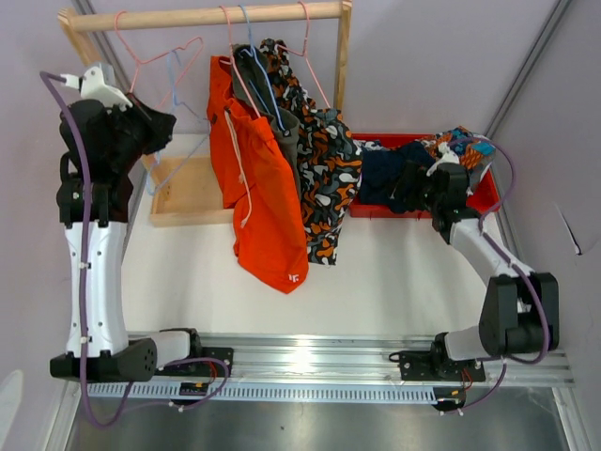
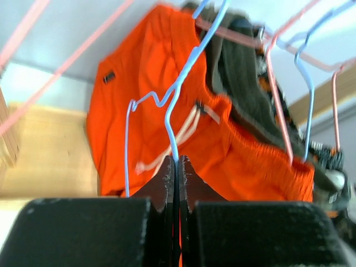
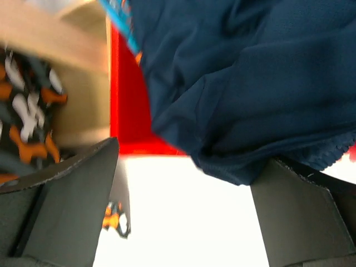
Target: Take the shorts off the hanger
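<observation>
Under wooden rail [image 1: 207, 16]: orange shorts [image 1: 263, 188], olive shorts [image 1: 282, 122], blotch-print shorts [image 1: 324, 169] hang; left gripper [image 2: 177, 172] clamped on blue wire hanger [image 2: 183, 83]. Right of rail: navy shorts [image 1: 385, 174] in red bin [image 1: 484, 193], right gripper [image 3: 186, 178] above, jaws wide

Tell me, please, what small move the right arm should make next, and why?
Probably lift the right tool clear of the red bin. Its jaws stand open and the navy shorts lie across the bin, ungripped. The orange shorts hang on the rack, so that arm seems needed there, while the left tool is shut on the blue hanger.
</observation>
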Tool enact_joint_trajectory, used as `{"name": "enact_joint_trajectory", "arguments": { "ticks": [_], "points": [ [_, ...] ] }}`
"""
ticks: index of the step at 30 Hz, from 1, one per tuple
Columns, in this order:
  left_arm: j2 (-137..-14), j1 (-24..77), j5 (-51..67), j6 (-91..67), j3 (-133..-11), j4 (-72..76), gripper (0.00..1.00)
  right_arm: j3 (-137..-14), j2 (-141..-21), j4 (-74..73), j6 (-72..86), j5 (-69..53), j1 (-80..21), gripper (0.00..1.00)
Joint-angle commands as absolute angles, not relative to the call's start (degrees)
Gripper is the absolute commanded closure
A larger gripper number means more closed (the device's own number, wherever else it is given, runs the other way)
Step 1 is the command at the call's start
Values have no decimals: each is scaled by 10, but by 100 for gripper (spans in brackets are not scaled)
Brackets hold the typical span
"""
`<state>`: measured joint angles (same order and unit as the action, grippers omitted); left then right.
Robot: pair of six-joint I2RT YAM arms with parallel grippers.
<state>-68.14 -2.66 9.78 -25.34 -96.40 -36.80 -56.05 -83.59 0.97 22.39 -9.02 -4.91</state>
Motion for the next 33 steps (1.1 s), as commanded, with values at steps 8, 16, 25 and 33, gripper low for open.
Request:
{"name": "enact_joint_trajectory", "arguments": {
  "ticks": [8,16,25,33],
  "points": [
    [-767,-24,80,-249,-1171,-375,100,-456,-645,40,231,-116,-111,1],
    [-808,-23,53,-249,-1227,-379,100,-464,-637,25,224,-126,-119,1],
    [-906,-25,6,-242,-1287,-358,100,-454,-614,4,217,-124,-131,1],
    [-824,-24,35,-264,-1139,-330,69,-450,-586,-21,218,-117,-144,1]
  ]
}}
